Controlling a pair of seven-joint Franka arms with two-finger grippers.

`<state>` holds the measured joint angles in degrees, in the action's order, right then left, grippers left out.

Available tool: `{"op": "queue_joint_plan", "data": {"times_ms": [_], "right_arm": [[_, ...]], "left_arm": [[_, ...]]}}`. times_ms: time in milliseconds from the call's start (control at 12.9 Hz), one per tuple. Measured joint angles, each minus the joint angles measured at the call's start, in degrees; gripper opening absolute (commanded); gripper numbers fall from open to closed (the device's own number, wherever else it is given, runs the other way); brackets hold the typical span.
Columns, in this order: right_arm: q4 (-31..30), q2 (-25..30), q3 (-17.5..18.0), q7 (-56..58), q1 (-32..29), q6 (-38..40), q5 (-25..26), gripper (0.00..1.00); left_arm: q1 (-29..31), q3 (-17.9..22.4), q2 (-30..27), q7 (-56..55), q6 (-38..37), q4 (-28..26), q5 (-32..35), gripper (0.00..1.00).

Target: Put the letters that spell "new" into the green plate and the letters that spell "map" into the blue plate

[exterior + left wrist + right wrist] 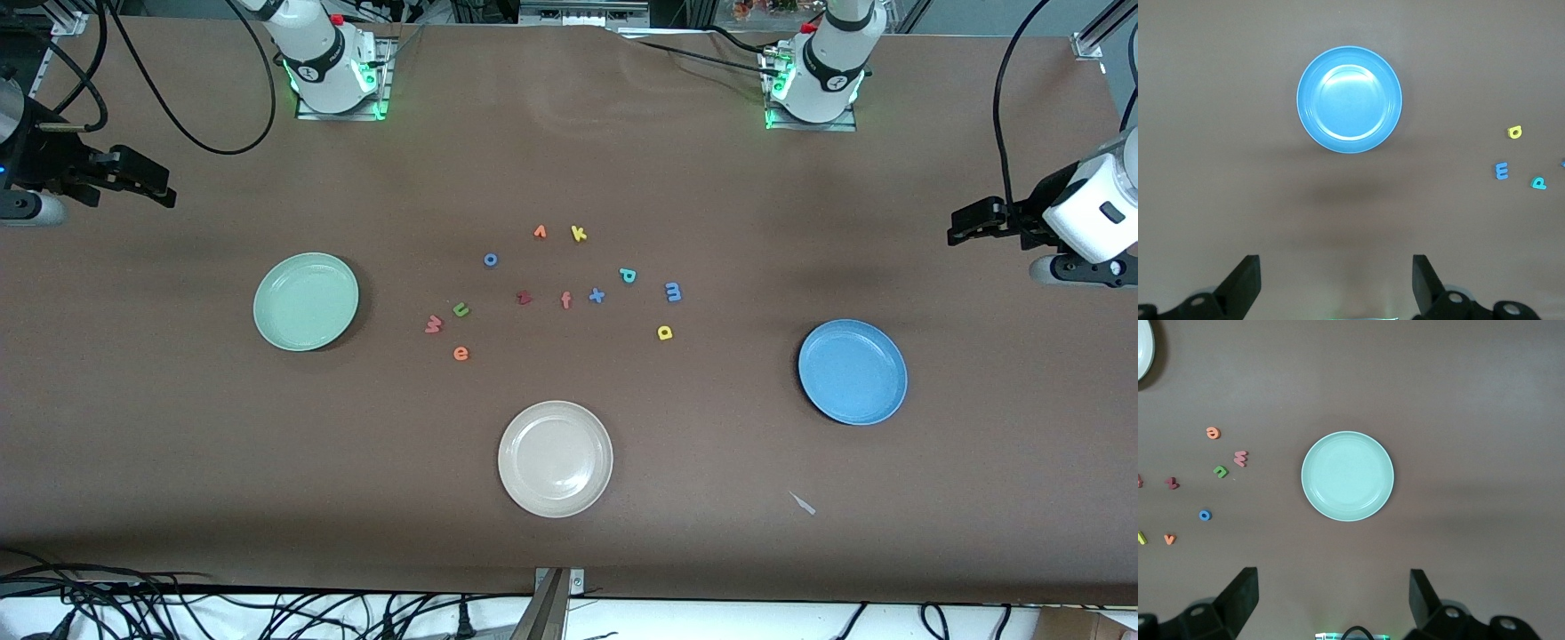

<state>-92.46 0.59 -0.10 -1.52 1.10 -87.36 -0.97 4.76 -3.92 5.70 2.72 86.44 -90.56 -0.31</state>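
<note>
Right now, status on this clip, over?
Left pincer and right pincer open, empty, waiting at table ends. Round mint-green plate and round blue plate empty. Small foam letters untouched mid-table.

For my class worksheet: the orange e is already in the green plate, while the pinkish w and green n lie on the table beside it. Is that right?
Not quite. The front view shows the orange e on the table too, near the pinkish w and green n; the green plate holds nothing.
</note>
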Motion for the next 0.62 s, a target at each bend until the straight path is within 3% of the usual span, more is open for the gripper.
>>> {"op": "queue_joint_plan", "data": {"times_ms": [620], "right_arm": [[0.00,0.00,0.01,0.02,0.00,-0.92,0.00,1.00]], "left_arm": [[0.00,-0.01,0.00,0.00,0.00,0.00,0.00,1.00]]}}
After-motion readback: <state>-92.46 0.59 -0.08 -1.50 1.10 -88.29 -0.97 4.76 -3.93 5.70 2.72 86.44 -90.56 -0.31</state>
